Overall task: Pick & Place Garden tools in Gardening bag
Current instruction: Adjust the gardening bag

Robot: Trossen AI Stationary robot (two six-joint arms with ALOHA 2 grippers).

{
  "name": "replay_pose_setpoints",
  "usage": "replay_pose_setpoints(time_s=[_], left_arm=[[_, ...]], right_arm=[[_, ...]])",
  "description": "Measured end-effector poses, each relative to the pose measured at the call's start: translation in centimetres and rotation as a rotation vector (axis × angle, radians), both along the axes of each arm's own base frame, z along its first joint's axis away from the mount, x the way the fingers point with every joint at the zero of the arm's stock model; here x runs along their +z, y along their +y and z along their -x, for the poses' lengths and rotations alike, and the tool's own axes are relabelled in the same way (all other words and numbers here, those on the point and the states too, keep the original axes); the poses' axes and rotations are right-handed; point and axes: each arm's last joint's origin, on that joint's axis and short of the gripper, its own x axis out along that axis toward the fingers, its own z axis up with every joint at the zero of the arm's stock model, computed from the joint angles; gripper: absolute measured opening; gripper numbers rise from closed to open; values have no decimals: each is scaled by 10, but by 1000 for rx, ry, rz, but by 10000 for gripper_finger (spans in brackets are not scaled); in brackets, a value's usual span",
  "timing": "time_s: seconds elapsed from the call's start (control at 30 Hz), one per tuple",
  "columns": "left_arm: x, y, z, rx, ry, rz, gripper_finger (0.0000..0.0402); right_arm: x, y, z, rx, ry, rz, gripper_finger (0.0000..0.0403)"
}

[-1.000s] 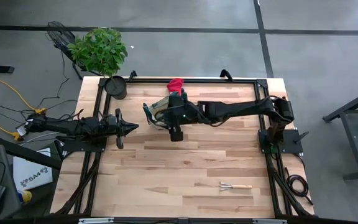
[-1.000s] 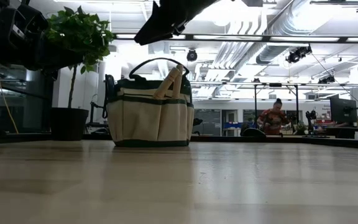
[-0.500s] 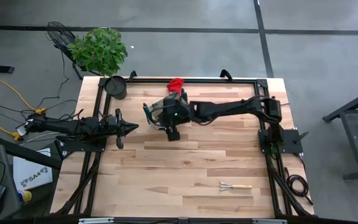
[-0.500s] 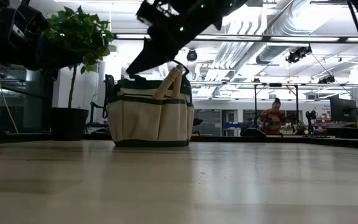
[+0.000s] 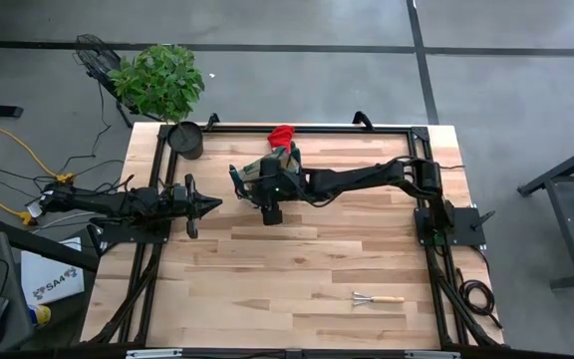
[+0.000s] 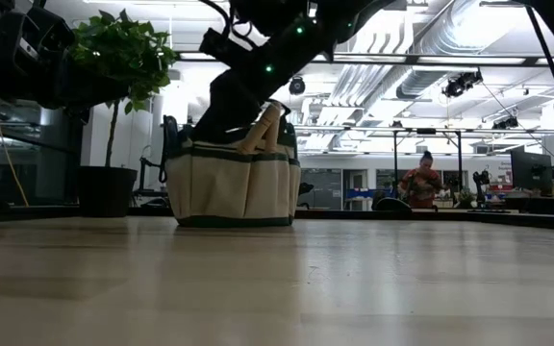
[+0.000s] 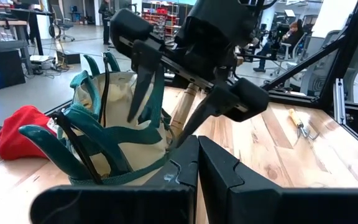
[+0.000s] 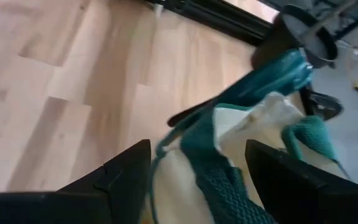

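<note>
The tan gardening bag (image 5: 264, 172) with green trim stands upright on its base at the table's far middle. Two wooden tool handles (image 6: 261, 128) stick up out of its mouth. My right gripper (image 8: 197, 146) is open and slants down at the bag's top, one finger on either side of the green rim and handle strap (image 8: 229, 168). A red glove (image 5: 281, 134) lies just beyond the bag. The wooden-handled mini rake (image 5: 377, 298) lies flat near the front right. My left gripper (image 5: 214, 203) waits shut and level, left of the bag. My right gripper comes at the bag's top from the table's right, slanting down. Its open fingers (image 7: 143, 87) stand astride the green rim (image 7: 157, 134) beside the wooden handles. I cannot tell whether they touch the bag.
A black pot (image 5: 185, 140) with a leafy plant (image 5: 159, 80) stands at the far left corner. Bare wood lies between the bag and the rake. A black frame rail runs along the table's far edge (image 5: 317, 128). A person (image 6: 421, 183) stands far off in the room.
My right gripper has come down and a little toward the table's left edge, from above the bag to its mouth, tipping further downward. The bag and the tools have stayed in place.
</note>
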Motion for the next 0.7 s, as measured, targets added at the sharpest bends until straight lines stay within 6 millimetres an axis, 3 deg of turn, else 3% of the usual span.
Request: replay_pose_setpoints(time_s=[0.33, 0.53, 0.7], left_arm=[[0, 0, 0, 0, 0, 0, 3], [0, 0, 0, 0, 0, 0, 3], [0, 0, 0, 0, 0, 0, 3]], right_arm=[[2, 6, -2, 29, -16, 51, 254], [1, -5, 0, 37, -7, 19, 253], [1, -9, 0, 33, -6, 14, 226]])
